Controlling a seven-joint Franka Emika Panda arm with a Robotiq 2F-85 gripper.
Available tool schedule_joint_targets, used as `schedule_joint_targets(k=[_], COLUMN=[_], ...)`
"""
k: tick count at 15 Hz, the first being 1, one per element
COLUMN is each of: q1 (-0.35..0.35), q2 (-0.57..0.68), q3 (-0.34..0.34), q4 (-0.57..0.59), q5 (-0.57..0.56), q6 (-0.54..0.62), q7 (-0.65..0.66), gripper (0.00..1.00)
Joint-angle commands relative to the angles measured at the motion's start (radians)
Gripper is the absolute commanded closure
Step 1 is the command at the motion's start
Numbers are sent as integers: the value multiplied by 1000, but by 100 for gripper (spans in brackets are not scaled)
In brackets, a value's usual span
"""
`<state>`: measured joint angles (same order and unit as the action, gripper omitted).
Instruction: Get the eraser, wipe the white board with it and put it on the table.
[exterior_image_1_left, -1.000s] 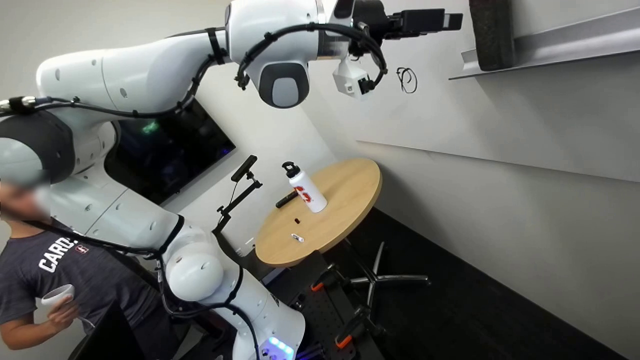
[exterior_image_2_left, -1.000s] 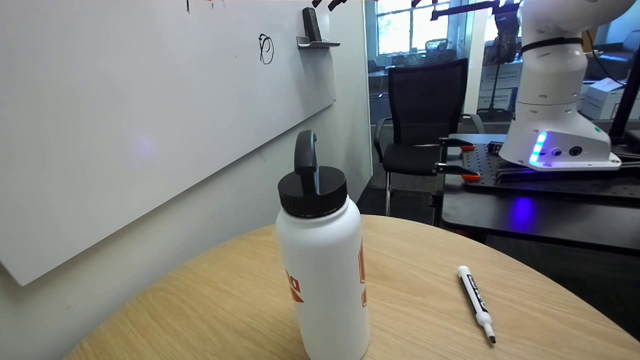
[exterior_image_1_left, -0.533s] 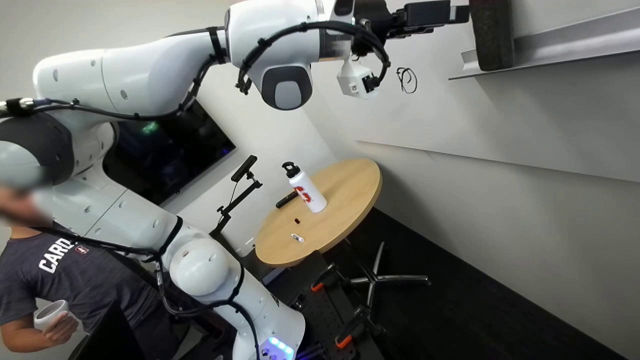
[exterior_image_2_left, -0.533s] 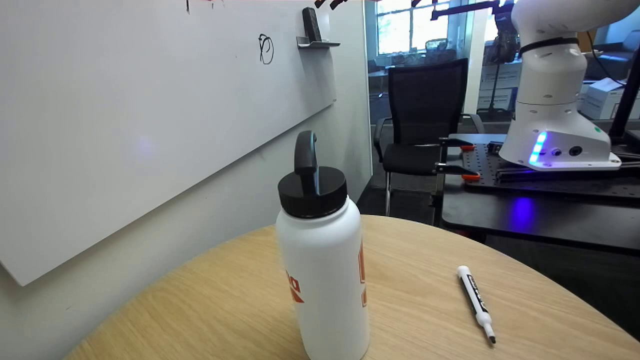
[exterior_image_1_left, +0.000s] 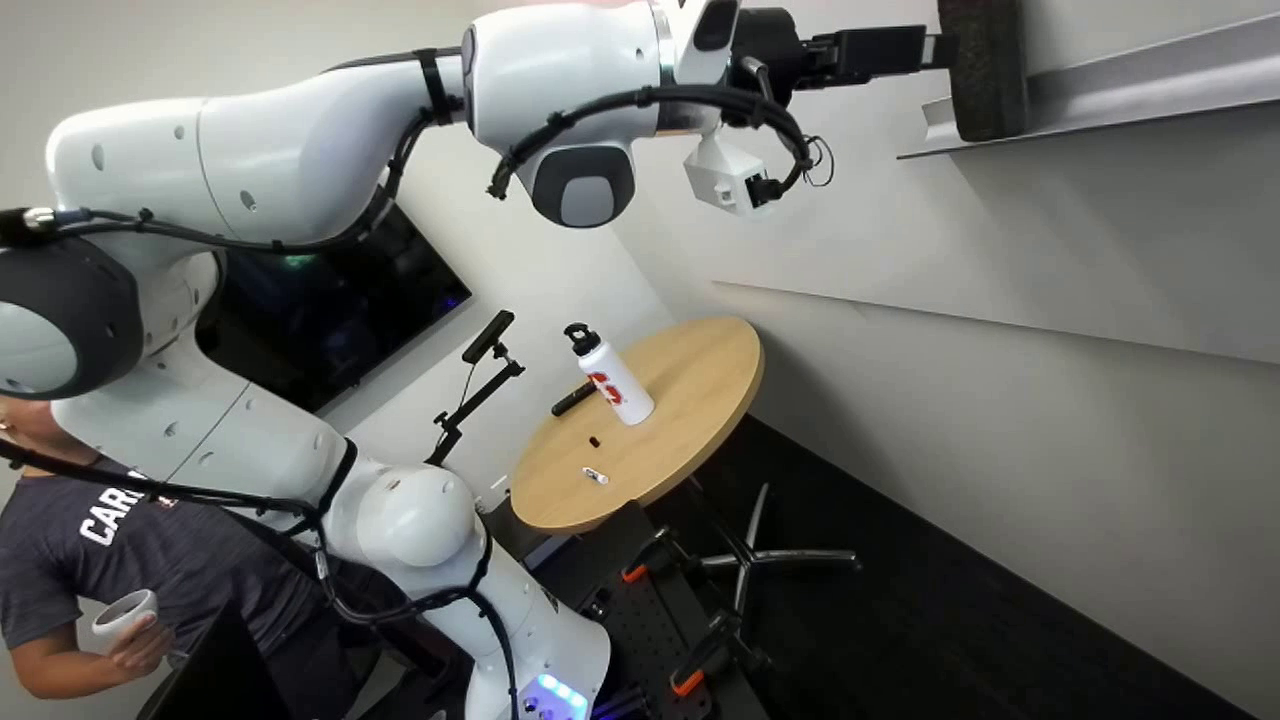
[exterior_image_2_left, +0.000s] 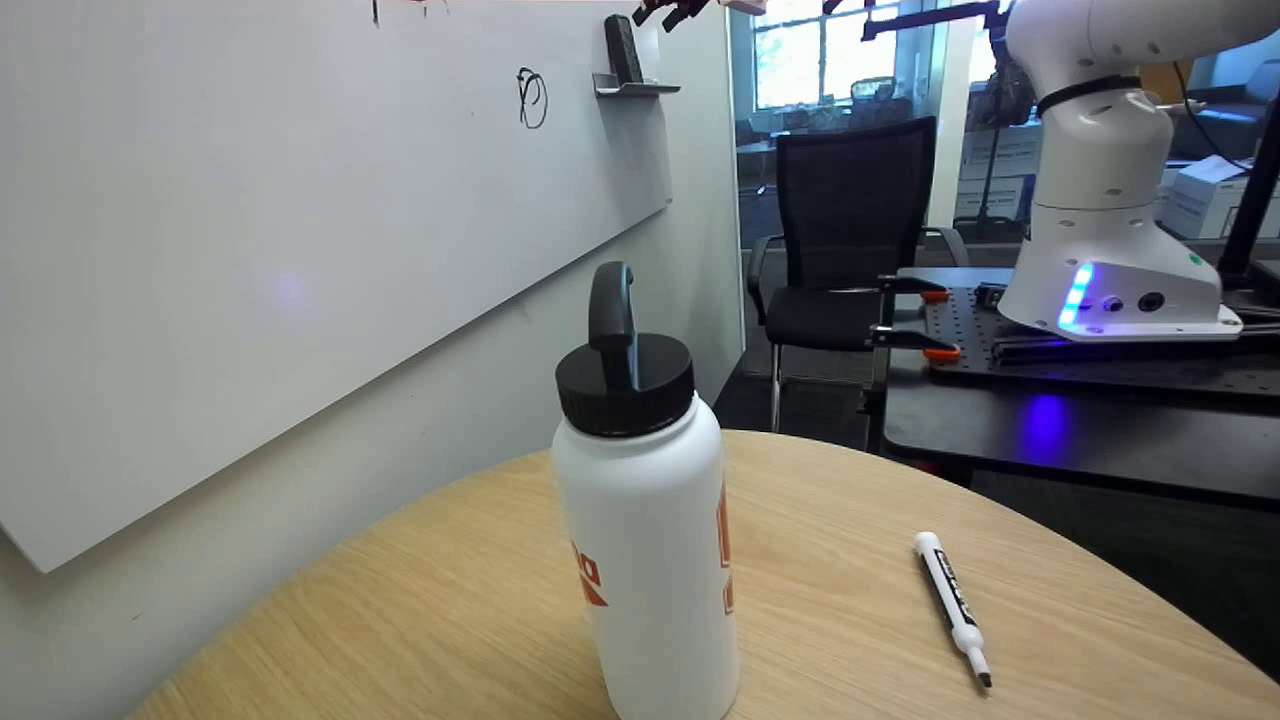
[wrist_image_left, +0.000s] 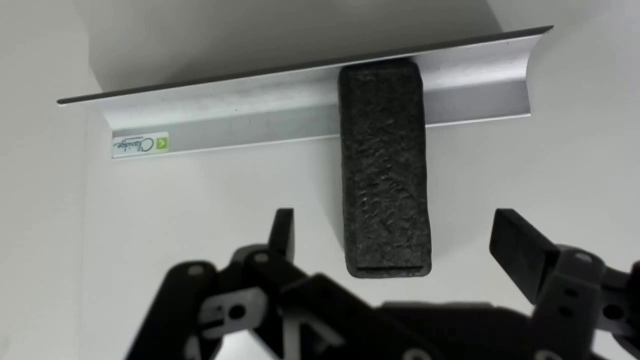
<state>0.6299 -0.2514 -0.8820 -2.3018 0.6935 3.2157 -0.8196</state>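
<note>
Black against pale metal, the eraser stands on end in the tray on the white board, and over the last second we see no shift in it. What has changed is the end effector: in an exterior view it has edged toward the eraser, so that a fingertip now overlaps the eraser's near edge. Its fingers are spread wide and hold nothing; in the wrist view they flank the end farther from the tray, with a gap on each side. Whether they reach deep enough to grip, we cannot tell. We judge this the close of the approach, with the grasp next to come; the looped scribble is not yet wiped, and the tabletop matters only afterwards.
</note>
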Motion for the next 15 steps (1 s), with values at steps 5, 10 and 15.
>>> schedule_joint_targets(k=[5,10,15], q1=[227,354,461], q2=[5,24,25], q3=[-180,-315,-449], q4=[10,32,62], q5=[5,-24,-51], q6=[114,136,112], q7=[-15,0,-2], gripper=[0,0,0])
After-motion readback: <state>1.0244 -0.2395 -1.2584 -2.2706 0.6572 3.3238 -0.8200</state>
